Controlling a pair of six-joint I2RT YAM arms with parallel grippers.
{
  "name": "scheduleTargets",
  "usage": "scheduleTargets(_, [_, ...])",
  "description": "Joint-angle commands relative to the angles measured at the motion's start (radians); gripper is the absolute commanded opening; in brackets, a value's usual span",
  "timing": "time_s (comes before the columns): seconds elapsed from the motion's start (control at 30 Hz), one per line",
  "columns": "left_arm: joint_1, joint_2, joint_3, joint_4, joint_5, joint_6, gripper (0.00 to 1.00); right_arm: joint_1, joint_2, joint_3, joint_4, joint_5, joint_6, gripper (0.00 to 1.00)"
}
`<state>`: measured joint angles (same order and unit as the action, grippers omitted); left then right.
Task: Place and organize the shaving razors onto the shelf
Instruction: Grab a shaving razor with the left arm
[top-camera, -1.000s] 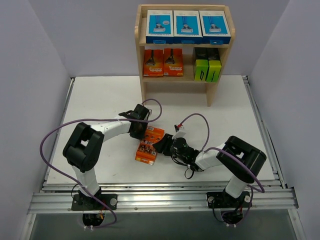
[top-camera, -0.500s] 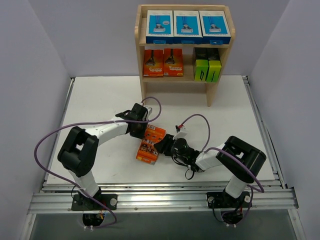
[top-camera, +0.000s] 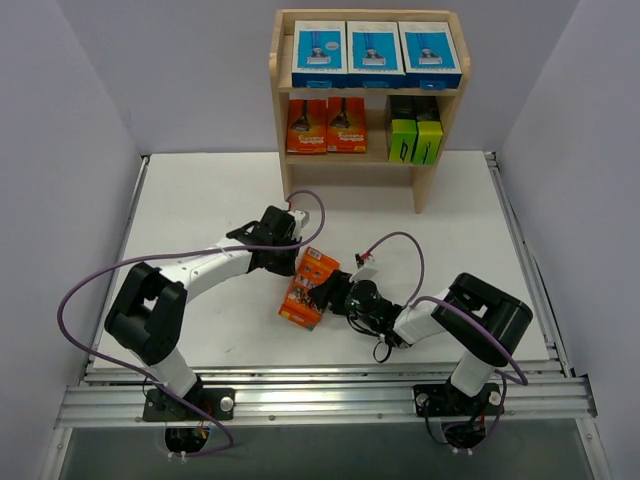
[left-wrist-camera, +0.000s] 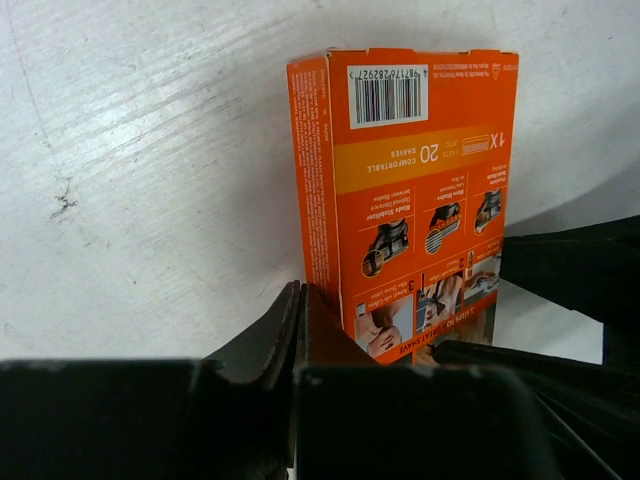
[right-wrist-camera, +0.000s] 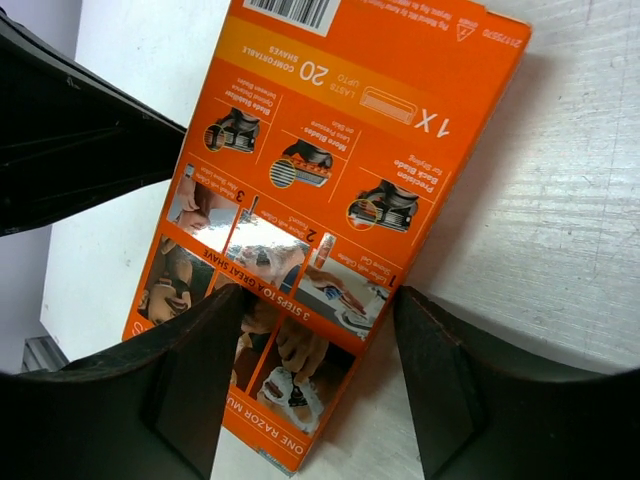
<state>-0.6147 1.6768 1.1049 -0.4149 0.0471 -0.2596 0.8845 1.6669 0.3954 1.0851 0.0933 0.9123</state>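
One orange razor pack (top-camera: 308, 288) sits tilted on the table between both arms; its printed back shows in both wrist views (left-wrist-camera: 420, 180) (right-wrist-camera: 330, 190). My left gripper (top-camera: 289, 262) (left-wrist-camera: 298, 300) is shut, its tips against the pack's left side edge. My right gripper (top-camera: 326, 292) (right-wrist-camera: 320, 315) is open around the pack's near end, with a gap at its right finger (right-wrist-camera: 440, 370). The shelf (top-camera: 283, 170) stands at the back: three blue-and-white boxes (top-camera: 373, 52) on top, two orange packs (top-camera: 326, 125) and black-and-lime boxes (top-camera: 415, 133) on the middle tier.
White table (top-camera: 200, 200) with raised rails along its left and right edges. Purple cables loop from both arms over the table. Grey walls close in the sides. The left gripper's dark body (right-wrist-camera: 70, 140) fills the upper left of the right wrist view.
The right jaws have widened round the orange pack. The left arm has reached farther right with its shut tips on the pack, which has shifted and turned slightly.
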Motion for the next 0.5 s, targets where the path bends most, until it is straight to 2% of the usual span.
scheduleTargets(0.0, [-0.040, -0.042, -0.003, 0.080, 0.134, -0.029, 0.02, 0.004, -0.010, -0.016, 0.124, -0.007, 0.008, 0.59])
scheduleTargets(0.17, [-0.043, -0.071, -0.014, 0.105, 0.163, -0.027, 0.02, -0.005, 0.022, -0.042, 0.225, -0.049, 0.020, 0.67])
scheduleTargets(0.2, [-0.045, -0.075, -0.020, 0.117, 0.169, -0.027, 0.02, -0.007, 0.033, -0.049, 0.257, -0.058, 0.025, 0.72])
scheduleTargets(0.27, [-0.046, -0.094, -0.030, 0.140, 0.191, -0.026, 0.02, -0.016, 0.068, -0.072, 0.361, -0.082, 0.046, 0.82])
scheduleTargets(0.47, [-0.069, -0.123, -0.051, 0.179, 0.234, -0.020, 0.02, -0.053, 0.204, -0.116, 0.680, -0.171, 0.103, 0.98])
